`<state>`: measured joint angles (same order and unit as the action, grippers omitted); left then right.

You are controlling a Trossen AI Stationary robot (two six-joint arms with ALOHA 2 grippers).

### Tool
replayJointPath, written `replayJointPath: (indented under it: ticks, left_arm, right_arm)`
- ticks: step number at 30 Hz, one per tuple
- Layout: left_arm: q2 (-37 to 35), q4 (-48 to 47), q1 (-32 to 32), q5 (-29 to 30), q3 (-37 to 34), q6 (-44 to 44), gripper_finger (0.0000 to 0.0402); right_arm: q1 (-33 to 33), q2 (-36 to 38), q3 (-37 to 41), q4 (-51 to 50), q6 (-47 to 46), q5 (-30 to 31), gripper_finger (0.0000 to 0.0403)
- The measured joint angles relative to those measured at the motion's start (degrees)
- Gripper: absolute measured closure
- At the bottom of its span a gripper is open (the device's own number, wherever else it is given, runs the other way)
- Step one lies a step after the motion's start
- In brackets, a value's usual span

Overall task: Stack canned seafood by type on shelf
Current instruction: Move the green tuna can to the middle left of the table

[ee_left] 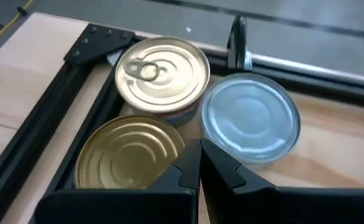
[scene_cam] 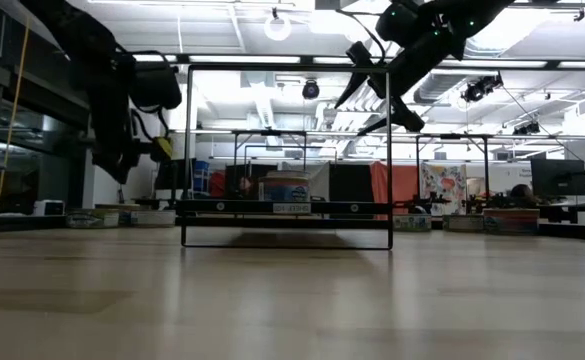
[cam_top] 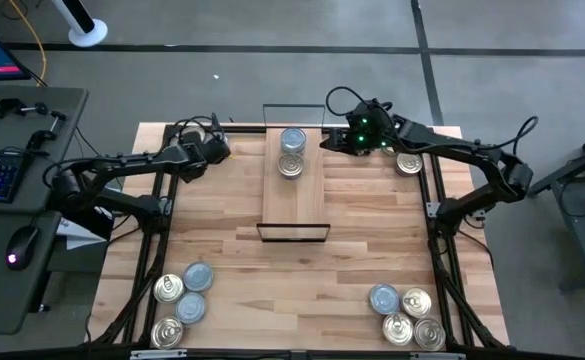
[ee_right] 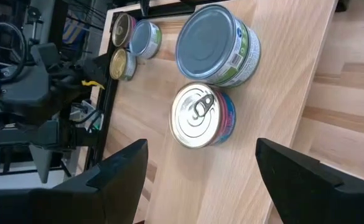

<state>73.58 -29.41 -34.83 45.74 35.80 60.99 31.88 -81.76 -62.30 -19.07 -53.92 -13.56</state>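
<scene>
The right tool (ee_right: 200, 180) hangs wide open above the gold-topped tin (ee_right: 201, 116) on the shelf (cam_top: 294, 195). The left tool (ee_left: 198, 163) is pinched closed. Tins look rigid, slick; grip the side wall.

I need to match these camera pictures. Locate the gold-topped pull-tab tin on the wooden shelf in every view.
High view: the gold-topped pull-tab tin sits on the narrow light-wood shelf, beside the silver-blue-topped tin.
Low view: a tin shows on the shelf, but which one cannot be told.
Left wrist view: not in it.
Right wrist view: centre.
Shared landmark: the silver-blue-topped tin.
</scene>
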Motion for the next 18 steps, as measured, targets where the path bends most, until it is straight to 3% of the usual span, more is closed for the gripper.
replayJointPath:
  ticks: [11, 18]
  left_arm:
    - [0.2, -2.8, 0.8, -0.4, -0.4, 1.3, 0.0401]
    - [0.2, -5.0, 11.1, -2.7, -0.4, 1.5, 0.0402]
  right_arm:
    - [0.0, 0.0, 0.0, 0.0, 0.4, -0.2, 0.0114]
    - [0.0, 0.0, 0.0, 0.0, 1.5, -0.2, 0.0114]
